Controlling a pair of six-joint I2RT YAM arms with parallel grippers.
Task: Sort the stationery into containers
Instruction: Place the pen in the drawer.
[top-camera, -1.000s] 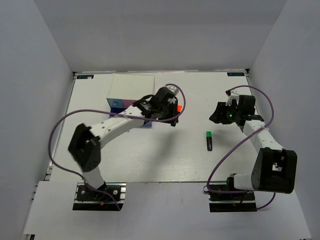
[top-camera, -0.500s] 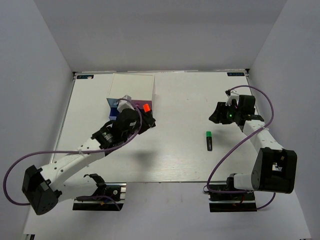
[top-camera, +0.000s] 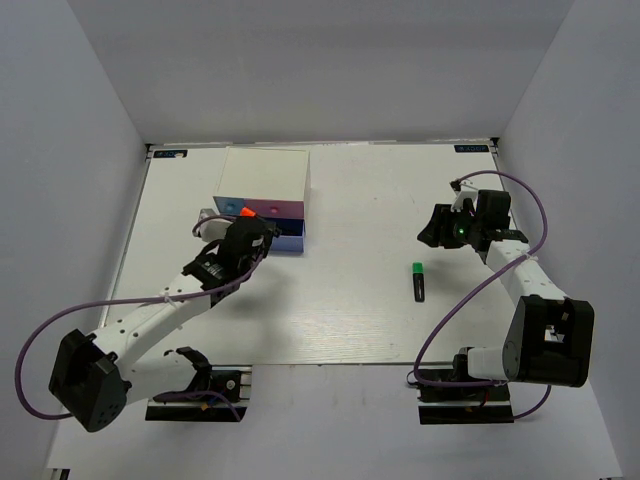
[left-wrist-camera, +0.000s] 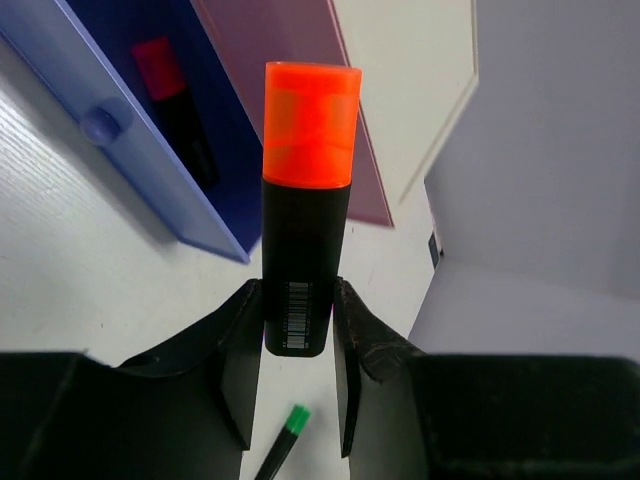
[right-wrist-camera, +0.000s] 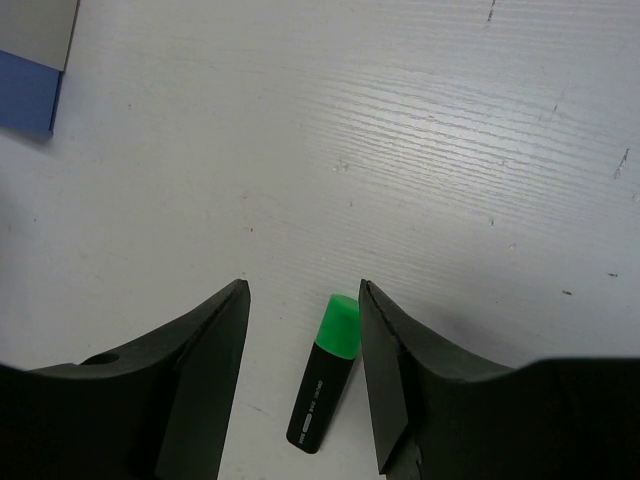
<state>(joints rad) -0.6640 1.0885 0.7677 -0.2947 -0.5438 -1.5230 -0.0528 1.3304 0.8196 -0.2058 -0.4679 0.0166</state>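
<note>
The left claw (left-wrist-camera: 298, 300) pinches the orange highlighter (left-wrist-camera: 305, 200) by its tail. Released off-line, the highlighter could strike the blue drawer's (left-wrist-camera: 165, 190) front and bounce out. The right claw (right-wrist-camera: 302, 300) hangs spread.

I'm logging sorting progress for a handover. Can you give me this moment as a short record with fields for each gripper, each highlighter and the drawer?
left gripper: shut on the orange highlighter, cap pointing away from the wrist
right gripper: open, empty, hovering over the green highlighter
orange highlighter: held, not yet in a drawer
pink highlighter: lying inside the blue drawer
green highlighter: lying loose on the table
blue drawer: pulled open, just ahead of the left gripper
</note>
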